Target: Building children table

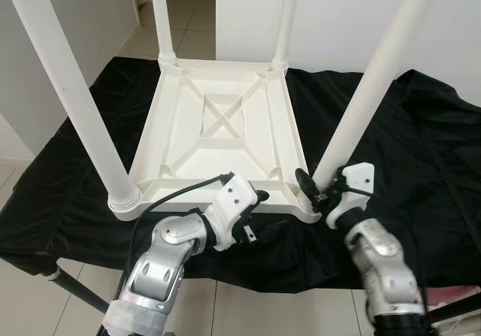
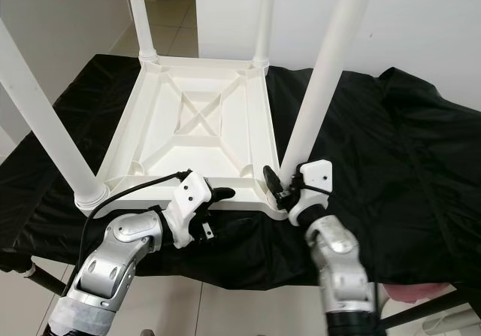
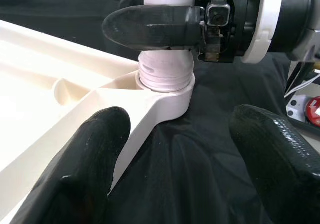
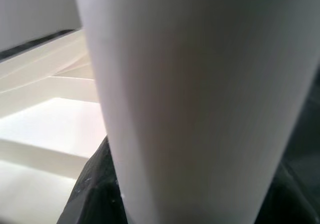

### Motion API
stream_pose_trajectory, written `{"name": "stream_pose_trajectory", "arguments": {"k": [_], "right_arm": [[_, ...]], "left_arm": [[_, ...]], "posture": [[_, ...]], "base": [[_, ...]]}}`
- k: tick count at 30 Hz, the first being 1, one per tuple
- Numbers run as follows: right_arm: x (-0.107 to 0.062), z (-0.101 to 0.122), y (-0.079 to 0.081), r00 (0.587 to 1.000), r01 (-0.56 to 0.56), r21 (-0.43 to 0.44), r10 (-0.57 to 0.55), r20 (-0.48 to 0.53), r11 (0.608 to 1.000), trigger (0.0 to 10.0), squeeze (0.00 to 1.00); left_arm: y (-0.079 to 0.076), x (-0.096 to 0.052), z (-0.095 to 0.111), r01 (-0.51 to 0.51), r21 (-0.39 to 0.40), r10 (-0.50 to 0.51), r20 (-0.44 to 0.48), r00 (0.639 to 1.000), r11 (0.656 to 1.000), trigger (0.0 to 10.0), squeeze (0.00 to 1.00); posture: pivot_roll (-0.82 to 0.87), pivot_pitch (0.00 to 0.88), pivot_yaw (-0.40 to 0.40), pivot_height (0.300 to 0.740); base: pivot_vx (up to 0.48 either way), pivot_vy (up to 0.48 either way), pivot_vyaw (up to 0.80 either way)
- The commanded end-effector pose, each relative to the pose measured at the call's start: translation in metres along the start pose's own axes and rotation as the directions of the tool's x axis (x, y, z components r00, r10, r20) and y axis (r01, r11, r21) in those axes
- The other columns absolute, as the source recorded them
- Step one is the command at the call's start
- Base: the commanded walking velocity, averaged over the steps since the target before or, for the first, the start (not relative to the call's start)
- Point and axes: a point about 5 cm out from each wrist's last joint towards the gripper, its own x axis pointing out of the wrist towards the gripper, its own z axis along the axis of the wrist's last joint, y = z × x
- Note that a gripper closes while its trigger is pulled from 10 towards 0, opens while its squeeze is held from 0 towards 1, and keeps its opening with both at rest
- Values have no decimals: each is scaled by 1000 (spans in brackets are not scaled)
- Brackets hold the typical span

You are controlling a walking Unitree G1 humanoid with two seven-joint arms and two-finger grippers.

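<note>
A white plastic children's table (image 1: 218,125) lies upside down on a black cloth, with its legs pointing up. My right gripper (image 1: 316,186) is shut on the near-right leg (image 1: 376,73) just above its threaded corner socket (image 3: 165,83). That leg (image 4: 190,98) looms close in the right wrist view. My left gripper (image 1: 254,214) is open at the table's near edge, a little left of that corner. Its fingers (image 3: 85,159) stand apart, pointing toward the socket with only cloth and the table's edge showing between them. The near-left leg (image 1: 68,88) stands in its own corner.
The black cloth (image 1: 421,148) covers a work surface that ends just in front of me, over a tiled floor (image 1: 22,291). Two far legs (image 1: 161,13) rise at the back near a white wall and a doorway. A red button (image 3: 312,106) sits off to the right.
</note>
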Motion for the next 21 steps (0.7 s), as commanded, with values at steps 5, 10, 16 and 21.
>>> {"name": "stream_pose_trajectory", "arguments": {"k": [5,10,16,21], "right_arm": [[-5,-12,9,975,214,47,-210,-70,976,10000,0],[-1,-9,15,953,302,104,-295,-73,948,10000,0],[-2,-7,21,963,269,106,-264,-60,957,10000,0],[-1,-6,20,966,258,89,-254,-49,962,10000,0]], "left_arm": [[6,-3,3,-86,-3,86,20,996,996,10000,0],[15,-4,5,-158,-20,159,38,987,987,10000,0],[12,-6,5,-151,-20,152,43,987,988,10000,0],[13,-5,8,-159,-22,160,54,986,987,10000,0]], "posture": [[-9,0,-51,740],[-4,0,-54,740],[-5,0,-49,740],[-7,0,-46,740]], "base": [[0,0,0],[0,0,0],[0,0,0],[0,0,0]]}}
